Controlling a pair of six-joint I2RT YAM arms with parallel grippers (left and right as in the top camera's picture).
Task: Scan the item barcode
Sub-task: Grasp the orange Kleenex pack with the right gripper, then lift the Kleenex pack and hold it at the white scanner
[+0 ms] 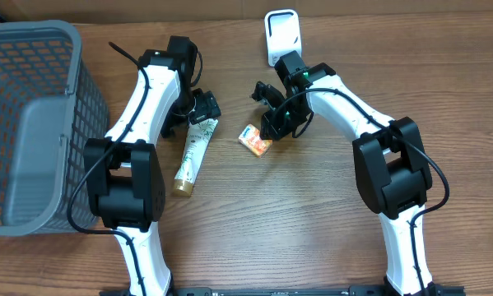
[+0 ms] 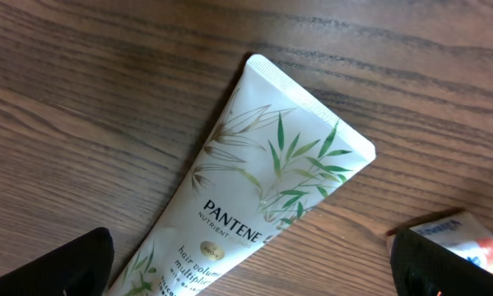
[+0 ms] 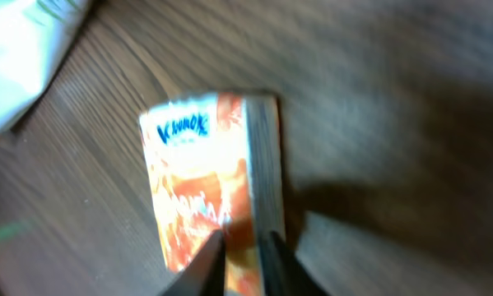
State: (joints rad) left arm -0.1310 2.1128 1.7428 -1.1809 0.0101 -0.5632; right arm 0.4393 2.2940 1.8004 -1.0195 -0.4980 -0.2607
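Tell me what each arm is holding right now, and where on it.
Right jaws are closing on the orange Knorr packet at its near edge, not yet holding it. Left jaws stand open above the Pantene tube, holding nothing.

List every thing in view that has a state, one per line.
Pantene tube: lying flat on the table, cap on.
Knorr box: lying on the table, closed.
Scanner: standing upright at the table's back edge.
Basket: upright, open side up.
Left end effector: open, above the tube.
Right end effector: closing on the Knorr box's edge.
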